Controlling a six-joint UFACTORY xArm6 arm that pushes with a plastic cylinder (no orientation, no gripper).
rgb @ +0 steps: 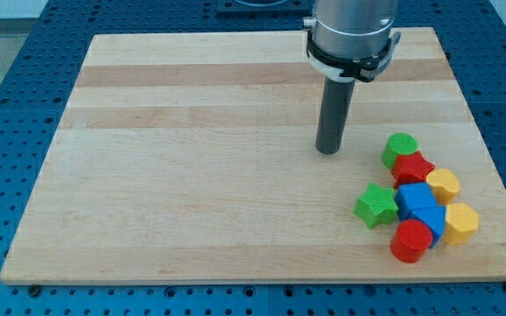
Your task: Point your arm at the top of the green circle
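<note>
The green circle (400,148) is a round green block at the top of a cluster near the board's right edge. My tip (328,151) rests on the wooden board to the left of the green circle, a short gap away and about level with it. Touching the green circle from below is a red star (414,168). The rod rises from the tip to the arm's grey collar (352,39) at the view's top.
The cluster below holds a green star (375,205), a blue cube (414,199), a second blue block (430,221), a yellow block (444,183), a yellow hexagon (460,223) and a red cylinder (410,241). The board's right edge (490,167) is close by.
</note>
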